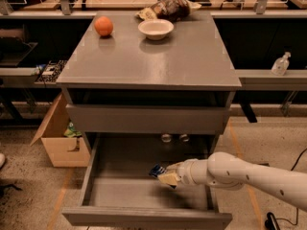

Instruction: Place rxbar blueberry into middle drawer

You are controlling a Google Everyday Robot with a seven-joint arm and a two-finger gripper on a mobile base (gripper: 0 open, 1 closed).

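Note:
The grey middle drawer [100, 191] is pulled out wide open below the cabinet top. My white arm reaches in from the right over the drawer. My gripper [165, 176] is shut on the rxbar blueberry [156, 170], a small dark blue bar whose end sticks out to the left of the fingers. The bar is held just above the drawer floor, right of the middle. Most of the bar is hidden by the fingers.
On the cabinet top [192, 56] stand an orange [103, 26], a white bowl [155, 28] and a brown snack bag [169, 7]. A cardboard box [60, 140] sits on the floor at the left. A bottle [280, 64] stands on a shelf at the right.

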